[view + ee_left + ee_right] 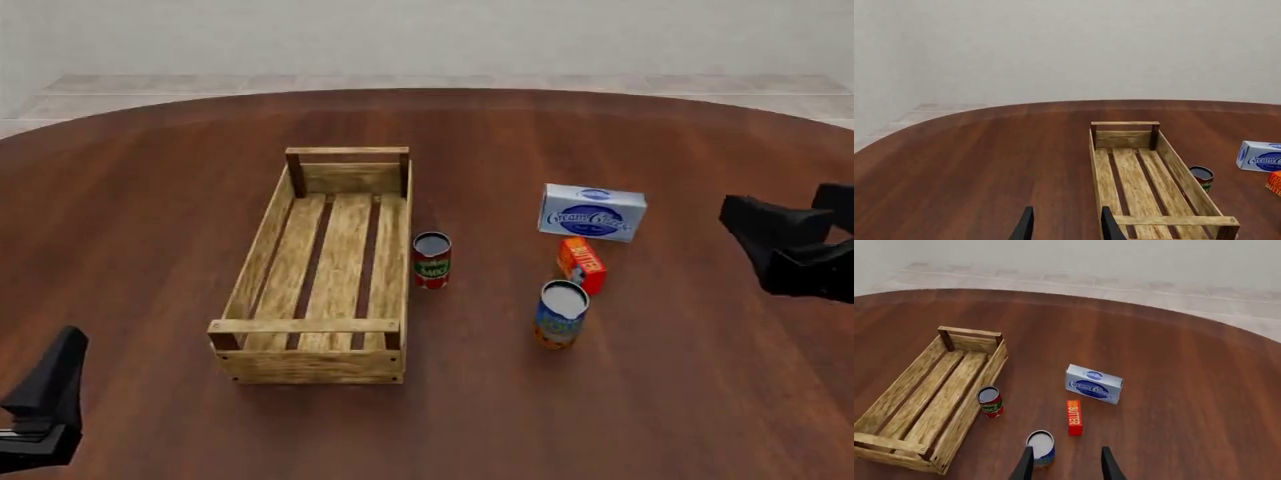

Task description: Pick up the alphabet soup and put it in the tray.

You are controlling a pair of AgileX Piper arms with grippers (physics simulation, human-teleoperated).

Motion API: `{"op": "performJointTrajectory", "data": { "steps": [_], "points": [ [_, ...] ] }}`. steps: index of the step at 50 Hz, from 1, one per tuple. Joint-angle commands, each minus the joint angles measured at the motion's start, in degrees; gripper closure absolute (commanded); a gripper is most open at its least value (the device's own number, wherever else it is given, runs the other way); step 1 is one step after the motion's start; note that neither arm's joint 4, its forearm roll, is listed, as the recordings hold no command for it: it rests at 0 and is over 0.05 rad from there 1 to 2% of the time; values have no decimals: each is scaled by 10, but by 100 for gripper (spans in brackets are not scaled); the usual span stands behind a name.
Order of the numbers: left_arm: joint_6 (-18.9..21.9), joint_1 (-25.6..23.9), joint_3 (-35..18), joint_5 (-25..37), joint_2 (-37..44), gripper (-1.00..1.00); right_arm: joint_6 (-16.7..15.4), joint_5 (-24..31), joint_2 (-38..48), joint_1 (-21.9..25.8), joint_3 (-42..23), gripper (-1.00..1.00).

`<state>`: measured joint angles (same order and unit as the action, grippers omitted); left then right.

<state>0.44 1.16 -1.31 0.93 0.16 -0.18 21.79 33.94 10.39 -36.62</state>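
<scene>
We see the surface (160,200) carrying the tray (256,270) left of centre; the alphabet soup (562,313) stands upright to its right, nearer us. Our right hand (1065,466) hovers above the can, fingers apart; left hand (1064,227) likewise apart.

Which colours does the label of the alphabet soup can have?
Blue with orange-yellow on the alphabet soup, clearest in the front view.
</scene>
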Motion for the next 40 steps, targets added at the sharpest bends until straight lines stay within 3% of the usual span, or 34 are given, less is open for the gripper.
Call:
{"op": "performJointTrajectory", "data": {
  "steps": [1, 6, 9, 10, 14, 20, 23, 40],
  "points": [
    [1, -1, 4, -4, 0, -100, -40, 100, 88, 27, -113, -100],
    [1, -1, 2, -2, -1, -100, -43, 112, 120, 33, -141, -100],
    [0, 0, 3, -2, 0, -100, -53, 116, 137, 27, -153, -100],
    [1, 0, 3, -3, 0, -100, -72, 117, 155, 30, -160, -100],
    [1, -1, 4, -4, 0, -100, -82, 115, 175, 25, -163, -100],
    [0, 0, 5, -5, 0, -100, -53, 122, 216, 39, -179, -100],
    [1, -1, 3, -3, 0, -100, -61, 130, 229, 40, -184, -100],
    [1, -1, 5, -5, 0, -100, -42, 156, 289, 54, -215, -100]
  ]
}}
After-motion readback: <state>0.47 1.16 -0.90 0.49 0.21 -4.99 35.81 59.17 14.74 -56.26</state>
